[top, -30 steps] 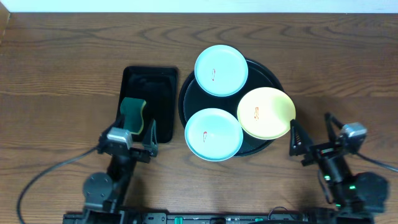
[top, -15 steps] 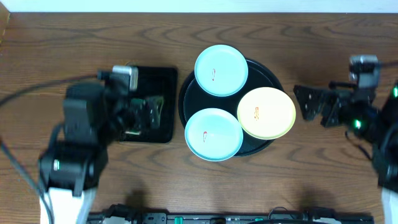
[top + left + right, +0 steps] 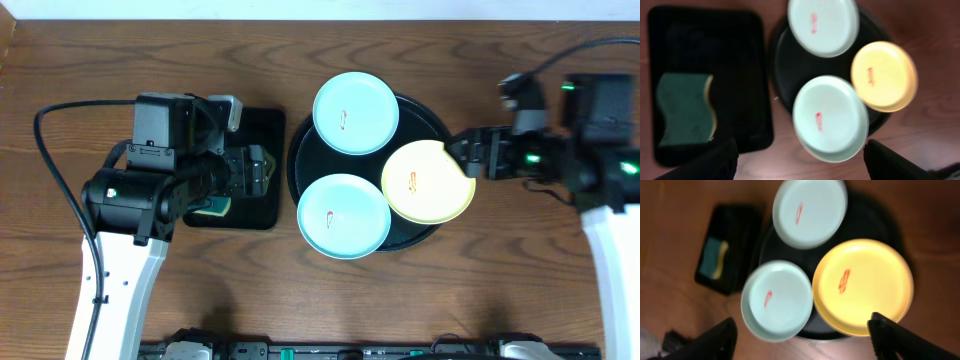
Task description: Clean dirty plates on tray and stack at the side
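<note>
The left claw point(image 3: 800, 150), fingers wide apart and empty, hangs over one rectangular tray point(image 3: 705, 35) holding one green sponge point(image 3: 685, 107). The right claw point(image 3: 802, 320), also apart, hovers at the yellow plate's point(image 3: 428, 181) outer edge. Between them, three plates point(image 3: 344, 216), two mint-blue and one yellow, each red-smeared, rest on one round black tray point(image 3: 312, 160).

Table point(image 3: 100, 60): dark brown wood, strong grain. Round black tray point(image 3: 310, 160) sat directly on it, slightly toward 3 o'clock from centre. Rectangular black tray point(image 3: 262, 125) lay at round tray's 9 o'clock, just beside it, rims apart, thin strip of wood between.
</note>
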### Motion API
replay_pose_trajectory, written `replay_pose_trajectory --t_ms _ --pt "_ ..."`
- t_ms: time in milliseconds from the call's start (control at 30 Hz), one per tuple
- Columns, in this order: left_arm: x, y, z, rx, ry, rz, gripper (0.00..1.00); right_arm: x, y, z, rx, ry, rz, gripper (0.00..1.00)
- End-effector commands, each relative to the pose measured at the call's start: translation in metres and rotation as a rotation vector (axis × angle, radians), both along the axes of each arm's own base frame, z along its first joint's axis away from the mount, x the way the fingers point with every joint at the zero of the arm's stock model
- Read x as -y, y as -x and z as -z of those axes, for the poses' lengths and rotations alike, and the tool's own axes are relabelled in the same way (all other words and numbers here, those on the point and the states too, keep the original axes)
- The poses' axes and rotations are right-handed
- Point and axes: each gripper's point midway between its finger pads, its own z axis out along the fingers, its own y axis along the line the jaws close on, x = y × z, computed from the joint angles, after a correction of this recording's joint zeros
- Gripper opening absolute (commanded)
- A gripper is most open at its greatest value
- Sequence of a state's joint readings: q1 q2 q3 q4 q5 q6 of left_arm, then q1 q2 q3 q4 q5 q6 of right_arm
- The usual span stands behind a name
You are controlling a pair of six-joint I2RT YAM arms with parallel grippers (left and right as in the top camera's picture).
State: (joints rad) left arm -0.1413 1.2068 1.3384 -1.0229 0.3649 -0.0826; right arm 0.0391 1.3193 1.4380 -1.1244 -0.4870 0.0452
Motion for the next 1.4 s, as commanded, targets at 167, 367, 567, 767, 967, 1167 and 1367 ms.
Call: replay_pose_trajectory --t_ms 167,367,567,767,967,1167,1367 --pt "-0.070 0.014 0.064 -0.257 -0.300 -0.373 0.82 -0.053 -0.005 0.060 -0.158 0.137 -0.150 0.68" --pt "-0.076 0.003 0.106 -0.375 -0.406 -0.336 0.73 -0.068 -0.006 0.067 -0.179 0.117 -0.173 0.66" --pt "-0.089 -0.022 0.154 -0.455 -0.505 -0.355 0.63 -0.071 -0.002 0.062 -0.179 0.095 -0.183 0.63" --pt "-0.123 -0.031 0.189 -0.531 -0.615 -0.420 0.58 -0.071 0.003 0.059 -0.191 0.081 -0.177 0.63" --pt "-0.140 -0.034 0.219 -0.600 -0.602 -0.453 0.38 -0.071 0.003 0.059 -0.191 0.081 -0.177 0.63" --pt "-0.094 -0.046 0.233 -0.591 -0.370 -0.231 0.30 -0.072 0.001 0.059 -0.183 0.079 -0.177 0.64" --pt "-0.071 -0.048 0.231 -0.580 -0.257 -0.136 0.30 -0.072 0.001 0.058 -0.189 0.074 -0.164 0.64"
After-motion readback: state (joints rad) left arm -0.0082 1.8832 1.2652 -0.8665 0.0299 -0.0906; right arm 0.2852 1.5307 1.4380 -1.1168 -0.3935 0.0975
